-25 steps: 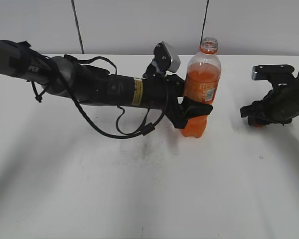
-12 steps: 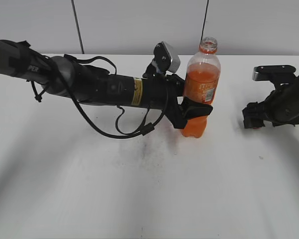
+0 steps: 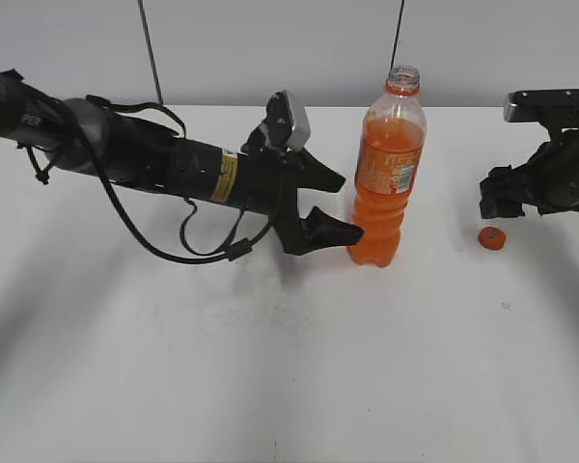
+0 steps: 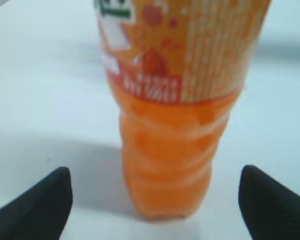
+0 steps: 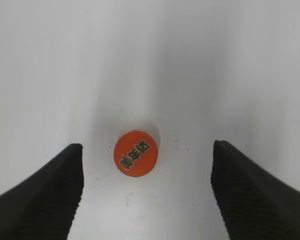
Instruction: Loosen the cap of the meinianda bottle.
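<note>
The meinianda bottle stands upright on the white table, its neck open with no cap on it. It fills the left wrist view. The orange cap lies flat on the table to the bottle's right, with dark characters on top in the right wrist view. My left gripper is open, just left of the bottle and not touching it. My right gripper is open and empty, just above and behind the cap.
The white table runs to a grey wall at the back. The long black left arm with looping cables lies across the left half of the table.
My left gripper let go of the bottle and drew back to the left. My right gripper opened and rose, leaving the cap lying on the table.
</note>
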`<action>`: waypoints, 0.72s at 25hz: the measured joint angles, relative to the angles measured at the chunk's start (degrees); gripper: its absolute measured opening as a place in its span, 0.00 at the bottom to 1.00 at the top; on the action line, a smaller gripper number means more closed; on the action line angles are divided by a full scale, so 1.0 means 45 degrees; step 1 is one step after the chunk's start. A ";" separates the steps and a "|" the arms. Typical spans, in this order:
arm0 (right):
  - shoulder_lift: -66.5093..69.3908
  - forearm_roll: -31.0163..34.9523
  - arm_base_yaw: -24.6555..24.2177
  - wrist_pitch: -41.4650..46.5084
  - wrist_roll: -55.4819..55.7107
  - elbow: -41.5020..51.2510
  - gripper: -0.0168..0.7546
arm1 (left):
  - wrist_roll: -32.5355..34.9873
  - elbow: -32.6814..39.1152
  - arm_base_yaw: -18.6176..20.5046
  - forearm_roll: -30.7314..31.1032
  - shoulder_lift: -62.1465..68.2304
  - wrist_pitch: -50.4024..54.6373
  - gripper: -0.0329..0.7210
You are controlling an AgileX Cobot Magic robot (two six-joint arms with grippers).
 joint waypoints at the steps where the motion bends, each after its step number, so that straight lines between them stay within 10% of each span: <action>1: -0.0153 0.0000 0.0000 -0.0007 0.0000 0.0000 0.79 | -0.0170 0.0000 0.0206 0.0479 -0.0030 -0.0011 0.86; 10: -0.1402 -0.2152 0.0000 -0.1154 0.0000 0.0000 0.79 | -0.3729 0.0000 0.2141 0.4132 -0.1668 0.1746 0.82; 18: -0.1502 -0.3208 -0.0005 -0.1279 -0.0003 -0.1404 0.79 | -0.5628 0.0000 0.2586 0.4033 -0.3193 1.3153 0.79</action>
